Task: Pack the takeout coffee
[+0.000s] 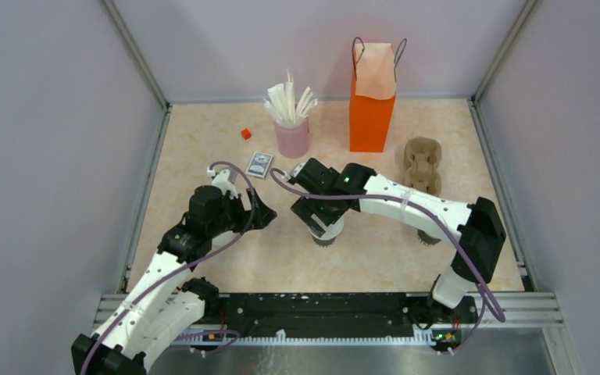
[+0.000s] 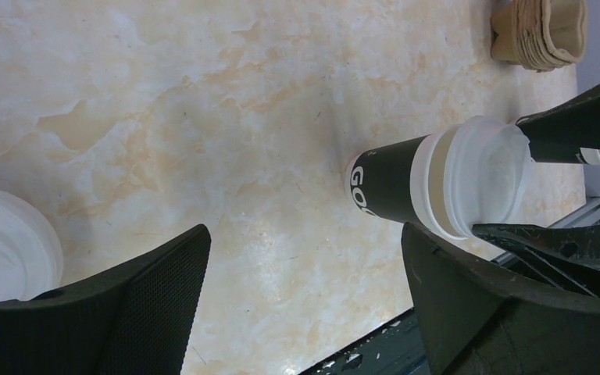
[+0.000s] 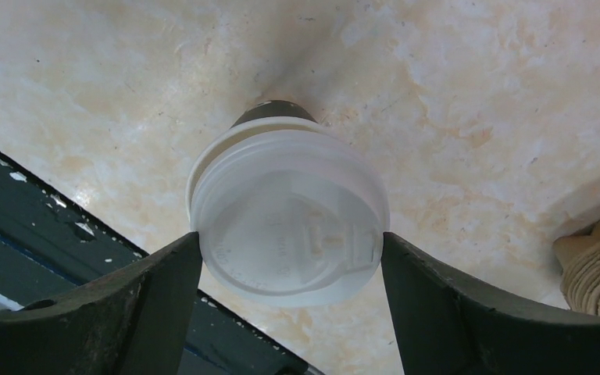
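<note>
Release under way at mid-worktop: the right end effector straddles the takeout coffee, one finger set against each side of its white lid, and is opening there. The cup stands upright on the marbled worktop, about halfway between the side edges and a little toward the near edge. From the left arm's camera its dark base is seen planted on the surface, so the lift has not begun.

The left end effector hangs just beside it on the left, fingers wide apart and holding nothing.

The orange paper bag stands upright by the far edge, right of centre, well apart from the cup, its mouth open upward between dark cord handles.

The step in hand appears to be releasing the cup. Later it must go straight up, level, across to the far edge and down through the bag's mouth. A grip on the lid alone could pull it off, so a hold lower on the paper wall may be safer.
</note>
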`<state>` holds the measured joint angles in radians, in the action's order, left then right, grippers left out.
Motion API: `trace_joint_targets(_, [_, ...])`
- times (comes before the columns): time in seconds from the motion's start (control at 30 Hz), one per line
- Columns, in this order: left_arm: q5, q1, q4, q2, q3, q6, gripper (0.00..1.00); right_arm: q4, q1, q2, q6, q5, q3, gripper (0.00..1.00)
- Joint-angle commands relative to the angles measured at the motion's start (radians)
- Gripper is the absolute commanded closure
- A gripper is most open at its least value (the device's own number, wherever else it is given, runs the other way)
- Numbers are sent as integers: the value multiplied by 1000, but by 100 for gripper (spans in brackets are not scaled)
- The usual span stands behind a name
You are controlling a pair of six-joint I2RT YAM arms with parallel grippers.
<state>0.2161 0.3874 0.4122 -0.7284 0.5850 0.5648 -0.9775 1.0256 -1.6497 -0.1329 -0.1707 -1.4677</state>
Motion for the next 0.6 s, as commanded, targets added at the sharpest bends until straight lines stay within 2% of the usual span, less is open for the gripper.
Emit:
trace_joint_targets(0.0, [5, -2, -30, 20, -1, -19, 4, 5, -23, 4, 17, 33, -20, 18])
trace_joint_targets(0.57, [20, -3, -39, 21, -10, -16, 4, 15, -33, -9, 30, 75, -33, 19])
